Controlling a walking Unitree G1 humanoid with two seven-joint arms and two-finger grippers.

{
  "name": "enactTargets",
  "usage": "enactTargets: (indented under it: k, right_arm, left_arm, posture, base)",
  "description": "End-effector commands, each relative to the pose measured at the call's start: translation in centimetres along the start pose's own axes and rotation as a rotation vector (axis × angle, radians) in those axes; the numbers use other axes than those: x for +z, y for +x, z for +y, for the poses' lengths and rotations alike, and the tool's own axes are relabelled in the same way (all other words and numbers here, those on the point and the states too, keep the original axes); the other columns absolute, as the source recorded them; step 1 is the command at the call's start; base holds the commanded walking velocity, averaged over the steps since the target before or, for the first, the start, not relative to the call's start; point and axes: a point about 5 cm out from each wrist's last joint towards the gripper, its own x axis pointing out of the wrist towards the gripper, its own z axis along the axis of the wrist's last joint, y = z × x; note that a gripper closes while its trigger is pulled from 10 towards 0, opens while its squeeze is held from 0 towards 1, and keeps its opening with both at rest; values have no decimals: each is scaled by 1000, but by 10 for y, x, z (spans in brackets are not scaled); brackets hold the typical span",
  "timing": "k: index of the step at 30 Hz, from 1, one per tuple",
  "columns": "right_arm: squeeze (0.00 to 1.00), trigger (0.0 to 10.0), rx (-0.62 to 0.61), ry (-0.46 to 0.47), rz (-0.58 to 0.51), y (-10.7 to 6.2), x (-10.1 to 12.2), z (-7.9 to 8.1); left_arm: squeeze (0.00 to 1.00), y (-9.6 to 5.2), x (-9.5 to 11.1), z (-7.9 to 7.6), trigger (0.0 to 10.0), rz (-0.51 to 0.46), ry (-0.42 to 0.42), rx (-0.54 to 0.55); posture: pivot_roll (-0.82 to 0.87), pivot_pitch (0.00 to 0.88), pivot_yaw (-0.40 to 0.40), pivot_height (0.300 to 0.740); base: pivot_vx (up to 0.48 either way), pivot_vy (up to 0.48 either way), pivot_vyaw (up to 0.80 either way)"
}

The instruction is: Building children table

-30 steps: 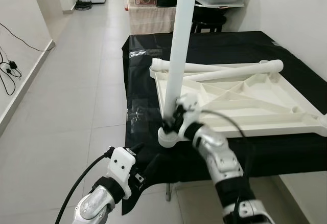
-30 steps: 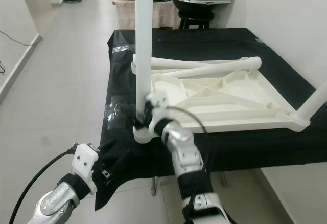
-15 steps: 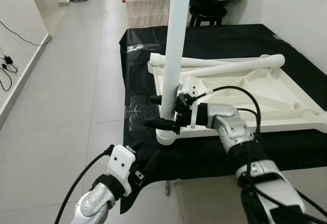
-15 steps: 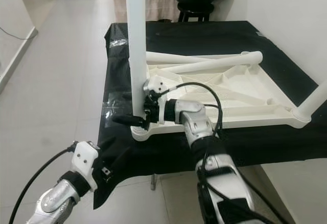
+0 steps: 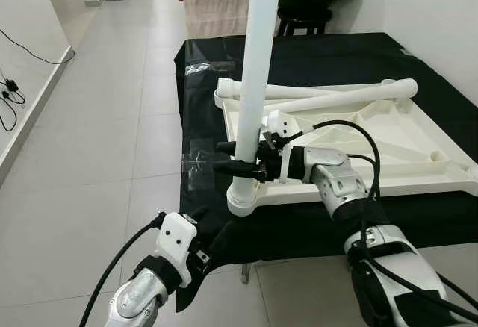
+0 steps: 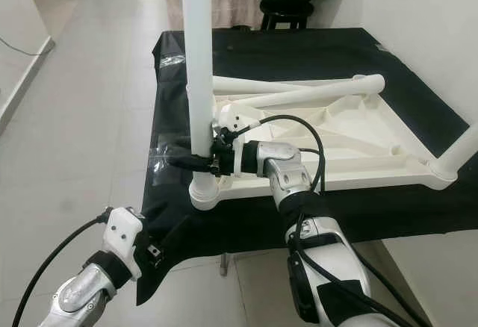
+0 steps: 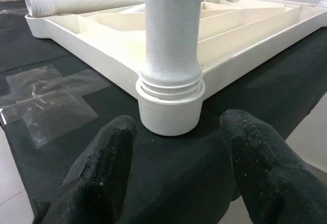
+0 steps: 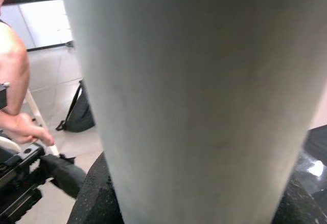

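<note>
While the right gripper (image 5: 237, 159) is clamped around the upright table leg (image 5: 256, 81) a little above its base, the leg stands in the corner socket (image 5: 243, 200) of the inverted white tabletop (image 5: 388, 144), at about 7 o'clock on the black-covered worktop (image 5: 336, 62). In the left wrist view the leg's threads (image 7: 170, 87) show above the socket rim, so the joint appears only partly screwed home.

Risks, as judged from this position:

1. Cross-threading. The leg is long and held low down; any tilt while it is turned could bind the threads and leave the leg crooked.
2. Tabletop shift. The socket corner sits a little way in from the edge of the worktop, over the black cloth. Sideways force from the gripper could drag the tabletop on the cloth or tip that corner off the edge.
3. Slip on smooth plastic. The black fingers (image 6: 187, 161) bear on a plain round surface; torque may turn the fingers around the leg and not the leg itself.
4. Loose parts. Two further legs (image 5: 328, 95) lie across the far side of the tabletop, toward 12 o'clock; a jolt could roll them off.

The left gripper (image 7: 176, 170) hangs just off the near worktop edge with its fingers spread, grasping nothing, facing the socket. A second fitted leg (image 6: 459, 151) rises at the 4 o'clock corner.
</note>
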Motion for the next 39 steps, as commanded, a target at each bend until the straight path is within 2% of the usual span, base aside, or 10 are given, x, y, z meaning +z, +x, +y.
enactTargets:
  k: [1, 7, 20, 21, 24, 25, 30, 33, 34, 39]
  right_arm:
    - [0, 0, -69, 32, -16, -6, -12, 1]
    - [0, 0, -847, 223, 129, -6, -89, 52]
    - [0, 0, -858, 84, 97, 1, -78, 44]
    - [0, 10000, -884, 109, 90, 1, -73, 47]
    - [0, 10000, -910, 144, 74, 0, -69, 49]
    - [1000, 10000, -887, 147, 58, 2, -64, 48]
    - [1000, 10000, -726, 111, -12, 4, -48, 32]
    - [635, 10000, -625, 90, -29, 3, -40, 25]
    - [0, 10000, -531, 61, -28, 1, -33, 19]
    - [0, 10000, -382, -19, 57, -6, -29, 6]
  left_arm:
    - [0, -1, 1, -2, 10000, 0, 9, 2]
    - [0, -4, 3, 1, 10000, -3, 10, 5]
    - [0, 0, 2, 5, 10000, -4, 13, 8]
    - [0, -1, 2, 6, 10000, -4, 14, 20]
    - [0, -1, 2, 6, 10000, -4, 14, 25]
    - [0, -1, 1, 6, 10000, -2, 15, 22]
    - [0, 0, 1, 5, 10000, -1, 16, 15]
    - [0, 0, 1, 5, 10000, -1, 17, 15]
    - [0, 0, 1, 5, 10000, -1, 17, 16]
    - [0, -1, 1, 4, 10000, 0, 18, 18]
  posture:
    - [6, 125, -57, 740]
    - [-11, 134, -60, 740]
    - [-24, 118, -49, 740]
    - [-11, 110, -52, 740]
    - [-4, 108, -51, 740]
    - [-3, 105, -50, 740]
    - [13, 98, -54, 740]
    - [19, 96, -58, 740]
    - [21, 96, -62, 740]
    - [34, 99, -66, 740]
  base:
    - [0, 0, 0]
    - [0, 0, 0]
    - [0, 0, 0]
    - [0, 0, 0]
    - [0, 0, 0]
    - [0, 0, 0]
    - [0, 0, 0]
    - [0, 0, 0]
    - [0, 0, 0]
    - [0, 0, 0]
